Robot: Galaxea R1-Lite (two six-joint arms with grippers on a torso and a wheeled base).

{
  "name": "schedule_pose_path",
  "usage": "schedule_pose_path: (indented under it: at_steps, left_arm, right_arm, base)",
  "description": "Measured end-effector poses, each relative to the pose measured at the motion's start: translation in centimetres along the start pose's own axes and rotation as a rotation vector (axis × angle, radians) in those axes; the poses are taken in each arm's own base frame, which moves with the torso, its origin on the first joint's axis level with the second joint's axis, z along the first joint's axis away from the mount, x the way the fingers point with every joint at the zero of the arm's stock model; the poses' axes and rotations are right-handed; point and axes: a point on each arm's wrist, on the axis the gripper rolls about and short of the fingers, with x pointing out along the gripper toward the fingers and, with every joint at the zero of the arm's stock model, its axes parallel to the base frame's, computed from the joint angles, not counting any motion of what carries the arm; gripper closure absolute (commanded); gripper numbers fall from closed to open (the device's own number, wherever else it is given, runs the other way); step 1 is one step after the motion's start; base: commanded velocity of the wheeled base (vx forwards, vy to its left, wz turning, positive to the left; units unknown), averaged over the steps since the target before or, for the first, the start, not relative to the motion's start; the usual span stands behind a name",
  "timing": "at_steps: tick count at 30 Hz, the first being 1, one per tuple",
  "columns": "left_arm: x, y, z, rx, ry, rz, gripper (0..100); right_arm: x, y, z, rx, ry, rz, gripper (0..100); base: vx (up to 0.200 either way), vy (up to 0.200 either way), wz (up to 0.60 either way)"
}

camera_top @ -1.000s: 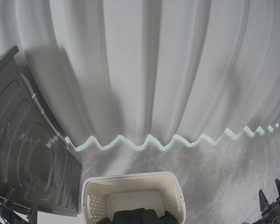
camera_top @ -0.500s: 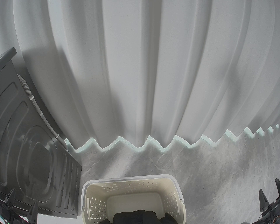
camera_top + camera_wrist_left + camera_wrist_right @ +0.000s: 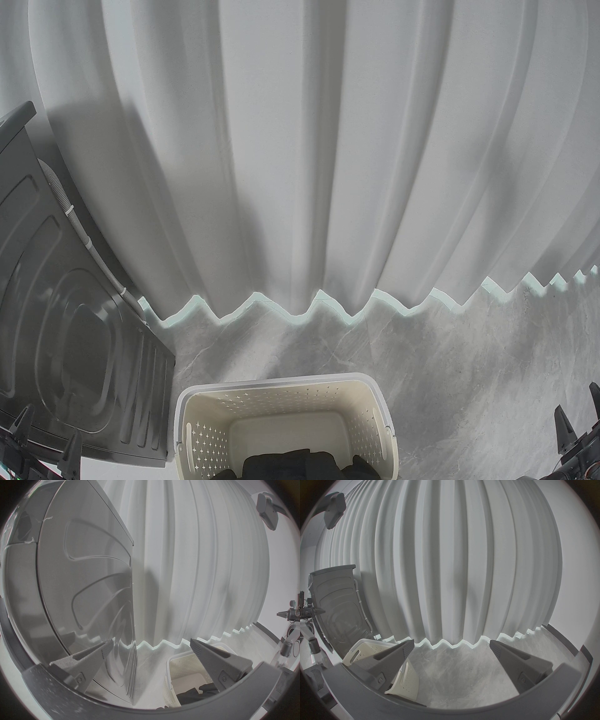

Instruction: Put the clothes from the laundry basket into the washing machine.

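Both end effectors are released, nothing in them. The left end effector [image 3: 49,431] is low by the washing machine [image 3: 62,337] side panel, and the right end effector [image 3: 578,409] is out over bare floor [image 3: 475,375]. The laundry basket [image 3: 275,382] sits on the floor just beside the machine, short of the curtain [image 3: 312,156]. The clothes [image 3: 300,465] are a dark heap at the basket's near end; the far end is bare. I judge them soft, light and floppy, likely to drape and catch on the rim. I'd pinch a raised fold on top of the heap and lift well clear before swinging over.
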Motion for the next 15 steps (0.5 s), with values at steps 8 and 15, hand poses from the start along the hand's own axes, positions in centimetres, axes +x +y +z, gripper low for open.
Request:
schedule_pose_path:
  at_steps: [8,15]
  left_arm:
    - [0.0,0.0,0.0,-0.001,0.0,0.001,0]
    - [0.0,0.0,0.0,-0.001,0.001,0.001,0]
  right_arm:
    - [0.0,0.0,0.0,0.0,0.0,0.0,0]
    - [0.0,0.0,0.0,0.0,0.0,0.0,0]
  base:
    - [0.0,0.0,0.0]
    - [0.0,0.0,0.0]
